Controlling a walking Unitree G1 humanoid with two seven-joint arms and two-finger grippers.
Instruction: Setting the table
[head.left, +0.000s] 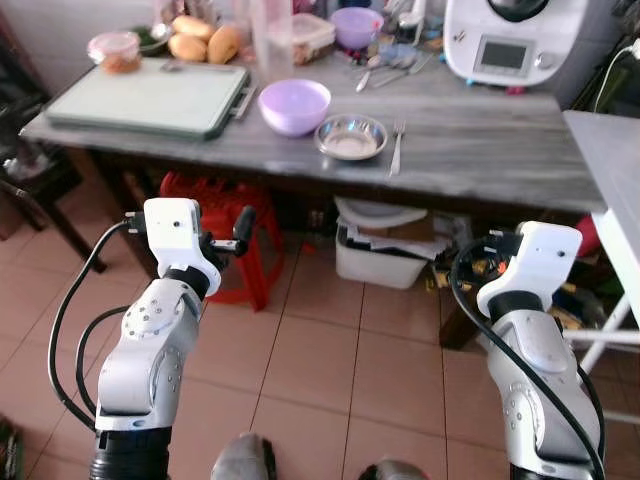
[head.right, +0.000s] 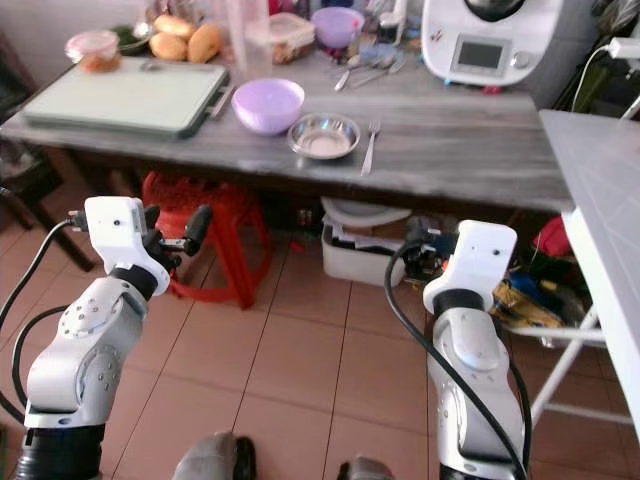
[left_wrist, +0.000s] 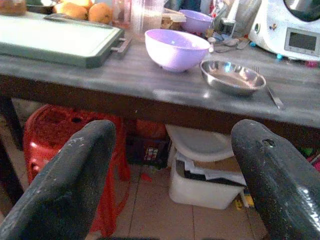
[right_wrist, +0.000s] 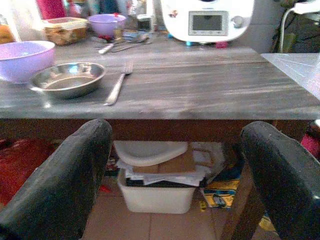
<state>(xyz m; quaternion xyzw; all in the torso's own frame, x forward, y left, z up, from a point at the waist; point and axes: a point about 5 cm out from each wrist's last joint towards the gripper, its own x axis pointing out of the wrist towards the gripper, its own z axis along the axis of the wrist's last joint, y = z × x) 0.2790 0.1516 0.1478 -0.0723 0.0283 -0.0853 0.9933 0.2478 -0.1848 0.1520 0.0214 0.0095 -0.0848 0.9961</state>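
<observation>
Gleaming round steel dish (head.left: 351, 137) beside fork (head.left: 396, 150)

Looked like a lived-in home kitchen: grey wood-grain surface (head.left: 480, 140) crowded with a cooking machine (head.left: 515, 38), bowls, a food tub (head.left: 312, 35) and bread rolls (head.left: 205, 40), plus a red plastic stool (head.left: 228, 235) and storage bin (head.left: 385, 250) on the tile floor (head.left: 330, 370).

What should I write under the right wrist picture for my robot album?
Open right gripper facing a grey table with a steel bowl, fork and purple bowl.
</observation>
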